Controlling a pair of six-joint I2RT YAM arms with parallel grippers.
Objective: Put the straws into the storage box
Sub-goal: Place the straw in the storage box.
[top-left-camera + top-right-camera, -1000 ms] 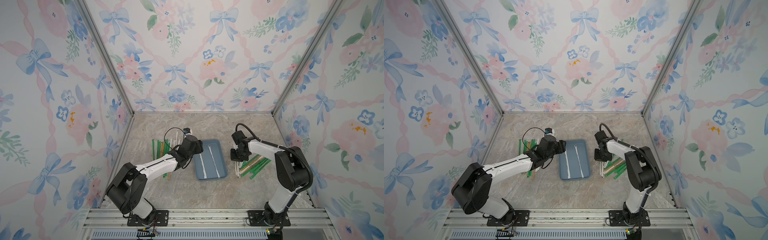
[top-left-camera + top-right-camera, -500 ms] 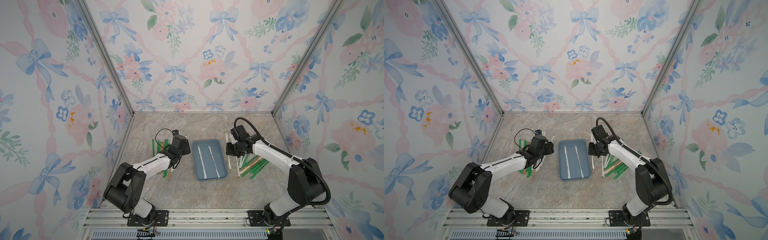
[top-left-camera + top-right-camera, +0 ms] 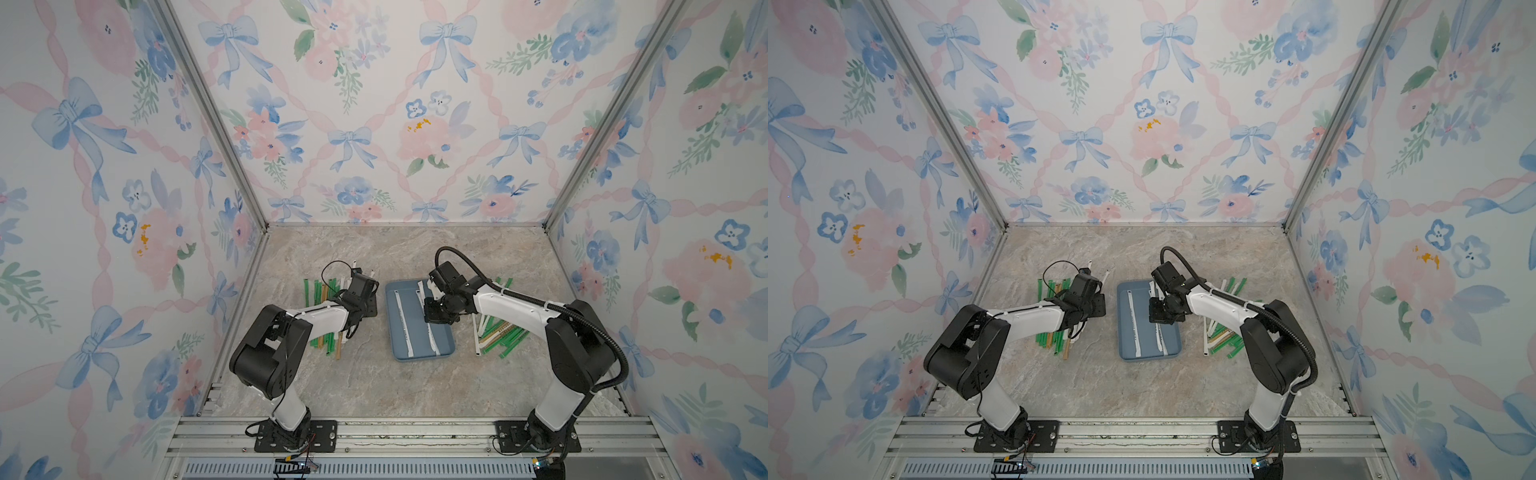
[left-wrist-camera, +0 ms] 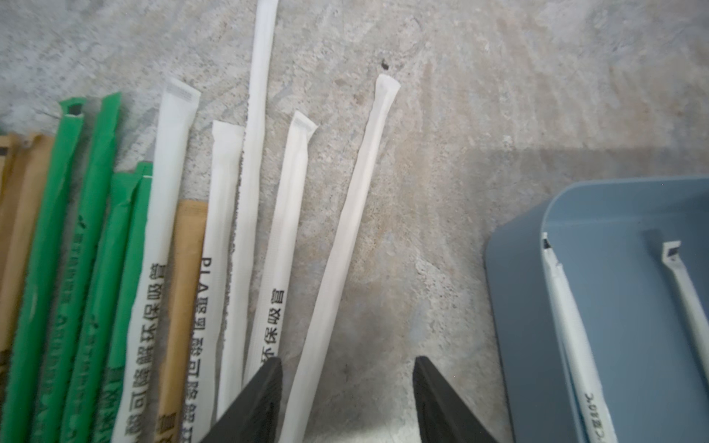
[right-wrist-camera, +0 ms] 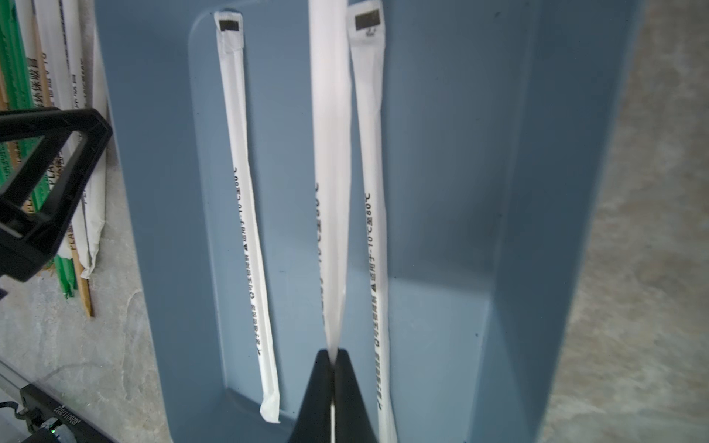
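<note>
My right claw (image 5: 333, 354) clamps a white paper-wrapped straw (image 5: 330, 153) over the blue-grey plastic tray (image 5: 460, 153) (my left claw (image 4: 347, 368) gapes above a second white straw (image 4: 345, 237)).

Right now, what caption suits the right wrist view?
Right gripper pinches a white straw over the storage box holding two straws.

Storage box (image 3: 419, 337) between straw piles (image 3: 502, 336); perhaps two straws (image 3: 403, 324) inside.

- storage box (image 5: 537, 191): smooth, matt blue-grey plastic.
- straws (image 4: 337, 249): crinkled matt paper wrappers, white and tan; green ones (image 4: 50, 249) slightly shiny.
- surface (image 4: 460, 115): mottled, stone-like, rough-looking.
- left claw (image 4: 347, 368): matt black plastic.
</note>
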